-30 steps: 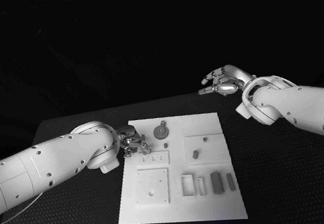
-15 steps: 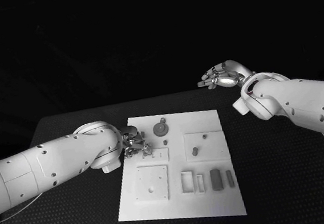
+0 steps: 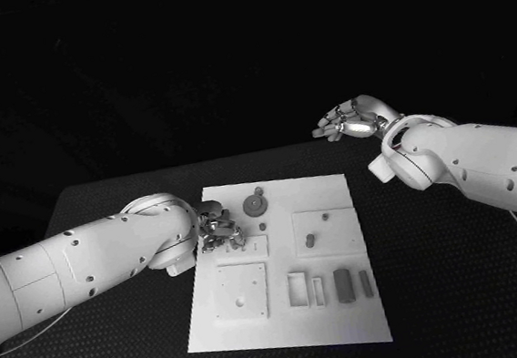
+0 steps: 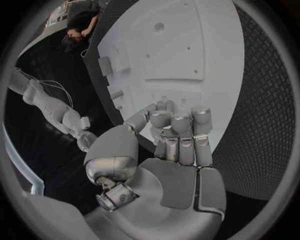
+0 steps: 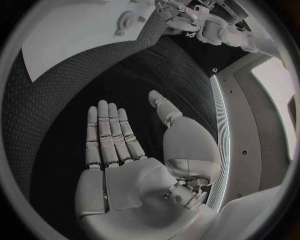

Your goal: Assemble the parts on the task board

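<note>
Task board [image 3: 286, 267] lies mid-table, beneath the left hand [image 3: 219, 232], whose fingers the wrist view shows curled, holding a small part. Right hand [image 5: 134, 150] is spread flat, well apart from it.

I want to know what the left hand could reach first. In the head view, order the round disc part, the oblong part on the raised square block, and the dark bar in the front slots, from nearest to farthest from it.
From the left hand:
1. Round disc part, at the board's far edge.
2. Oblong part, on the raised block towards the right.
3. Dark bar, in the front slots.
</note>
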`<state>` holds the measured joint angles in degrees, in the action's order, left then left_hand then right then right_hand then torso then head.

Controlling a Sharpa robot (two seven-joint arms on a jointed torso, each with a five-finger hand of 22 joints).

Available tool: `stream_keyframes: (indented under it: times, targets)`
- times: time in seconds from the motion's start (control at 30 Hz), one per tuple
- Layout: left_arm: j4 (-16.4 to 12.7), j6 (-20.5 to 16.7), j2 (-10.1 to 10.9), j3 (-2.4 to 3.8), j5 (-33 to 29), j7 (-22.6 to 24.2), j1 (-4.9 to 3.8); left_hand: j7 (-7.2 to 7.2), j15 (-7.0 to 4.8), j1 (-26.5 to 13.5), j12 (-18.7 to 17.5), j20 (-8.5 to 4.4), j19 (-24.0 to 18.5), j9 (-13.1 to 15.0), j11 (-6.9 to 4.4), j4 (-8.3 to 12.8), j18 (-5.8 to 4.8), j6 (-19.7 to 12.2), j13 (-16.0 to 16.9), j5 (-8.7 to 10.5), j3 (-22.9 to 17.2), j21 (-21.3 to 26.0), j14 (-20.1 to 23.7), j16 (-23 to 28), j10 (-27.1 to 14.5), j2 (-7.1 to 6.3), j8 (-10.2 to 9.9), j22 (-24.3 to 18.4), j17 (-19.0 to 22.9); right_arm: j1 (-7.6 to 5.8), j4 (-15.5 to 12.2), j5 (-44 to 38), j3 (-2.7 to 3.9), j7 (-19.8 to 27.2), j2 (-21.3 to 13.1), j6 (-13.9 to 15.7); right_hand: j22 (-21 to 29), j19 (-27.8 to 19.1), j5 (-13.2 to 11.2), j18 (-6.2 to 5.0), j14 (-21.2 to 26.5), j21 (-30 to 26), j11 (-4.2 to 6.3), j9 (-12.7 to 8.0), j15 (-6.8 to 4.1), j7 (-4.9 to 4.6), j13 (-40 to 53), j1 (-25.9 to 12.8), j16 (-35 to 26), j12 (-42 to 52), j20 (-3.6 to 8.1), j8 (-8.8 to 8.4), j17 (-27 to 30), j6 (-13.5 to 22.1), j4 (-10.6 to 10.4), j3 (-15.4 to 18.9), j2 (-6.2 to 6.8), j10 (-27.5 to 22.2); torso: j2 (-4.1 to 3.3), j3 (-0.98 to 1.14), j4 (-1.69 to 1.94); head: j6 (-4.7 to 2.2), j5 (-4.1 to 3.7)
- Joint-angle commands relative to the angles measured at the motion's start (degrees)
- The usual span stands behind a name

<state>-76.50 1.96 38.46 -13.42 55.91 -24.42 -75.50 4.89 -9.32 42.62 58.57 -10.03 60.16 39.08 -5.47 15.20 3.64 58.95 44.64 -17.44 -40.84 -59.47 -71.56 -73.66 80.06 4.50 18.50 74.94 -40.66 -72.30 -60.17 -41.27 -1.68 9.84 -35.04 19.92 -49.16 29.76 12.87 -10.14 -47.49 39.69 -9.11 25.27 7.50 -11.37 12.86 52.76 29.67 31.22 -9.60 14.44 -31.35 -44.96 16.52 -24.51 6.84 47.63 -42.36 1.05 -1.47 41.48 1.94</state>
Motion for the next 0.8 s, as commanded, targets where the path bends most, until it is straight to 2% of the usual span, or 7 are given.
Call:
stream_keyframes:
  times: [0.03,0.8]
  targets:
    - [-0.15,0.35,-0.15,0.01,0.10,0.15,0.00,-4.46,-2.34,-0.75,-0.07,-5.41,-0.20,0.15,-0.54,0.05,0.44,8.38,-0.10,-0.36,-0.72,-0.36,-1.87,-0.24,-0.13,0.03,0.06,1.07,0.17,-0.02,0.10,0.51,0.03,0.76,0.09,-1.11,0.06,-0.05,-0.20,0.25,-0.04,-0.27,-0.07,-0.09,0.40,-0.70,-0.14,0.60,-0.28,-0.33,-0.39,0.31,0.10,0.35,0.09,0.27,0.13,0.46,0.00,0.01,-0.01,0.08,-0.09]
    - [0.44,1.51,-1.10,0.01,4.93,-0.75,0.50,-4.75,-2.37,-2.44,-0.05,-5.35,-0.21,0.84,-0.81,0.44,0.36,9.42,-0.27,-1.53,-1.72,-0.69,-1.95,-0.76,-0.05,0.71,0.12,1.02,0.74,-0.01,0.05,0.52,0.03,0.75,0.17,-1.33,0.02,-0.39,0.91,0.16,0.16,-0.68,-0.10,-0.43,0.61,-0.70,-1.58,1.03,-0.47,-0.48,-0.73,0.41,1.07,0.33,0.04,0.23,-0.04,0.70,-0.02,0.02,0.00,0.48,-0.08]
